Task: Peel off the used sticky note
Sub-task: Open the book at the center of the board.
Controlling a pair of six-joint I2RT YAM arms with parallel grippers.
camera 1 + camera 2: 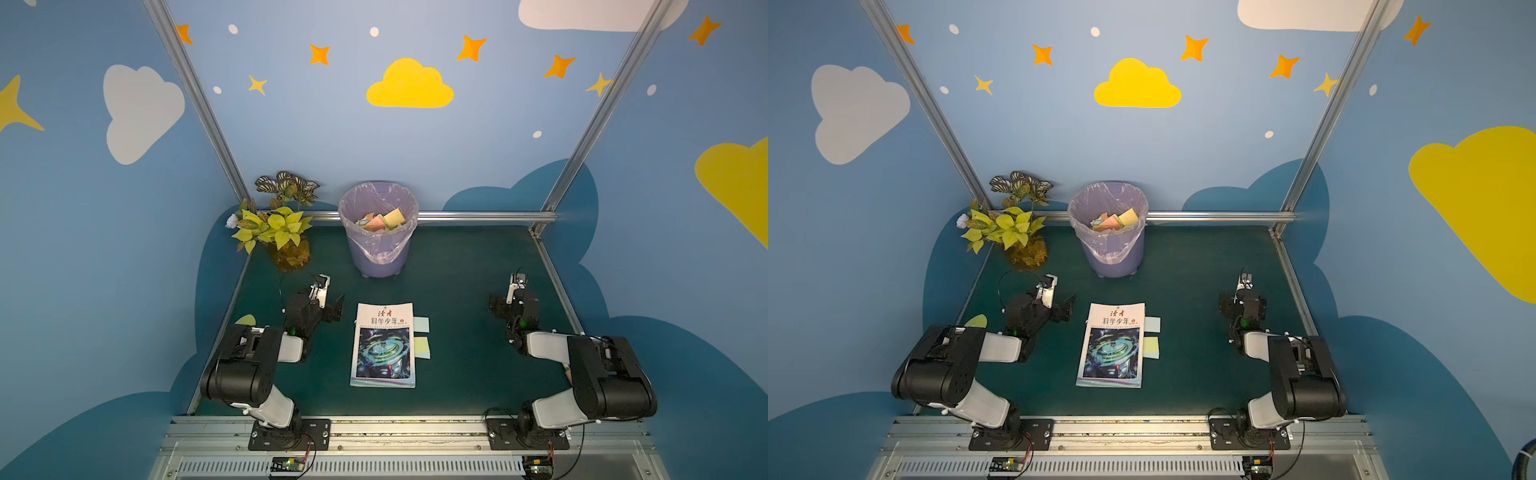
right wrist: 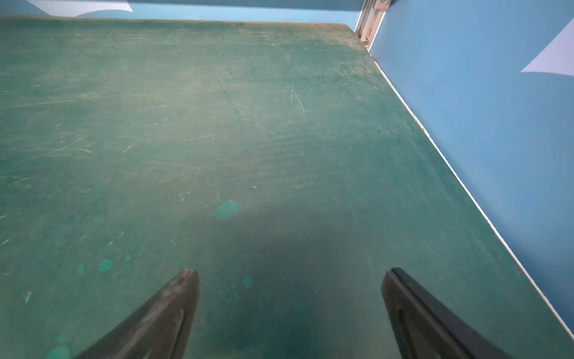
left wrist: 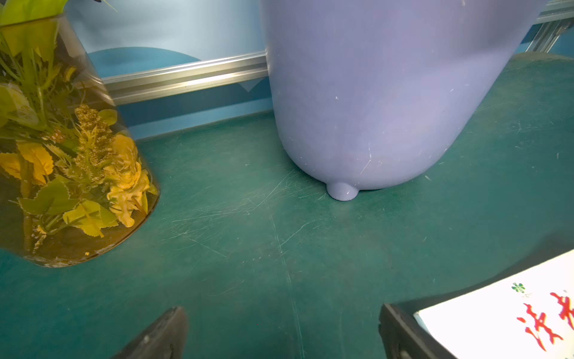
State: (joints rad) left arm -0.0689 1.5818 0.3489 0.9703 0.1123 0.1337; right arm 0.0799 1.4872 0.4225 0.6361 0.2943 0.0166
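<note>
Both arms' jaws stand spread, empty. The 2 sticky notes [image 1: 422, 347] at the book's [image 1: 383, 345] edge should prove light, limp paper: pinch yours by its free outer edge.

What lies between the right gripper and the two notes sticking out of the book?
Nothing: only bare mat separates the right gripper from the notes, as both top views show.
</note>
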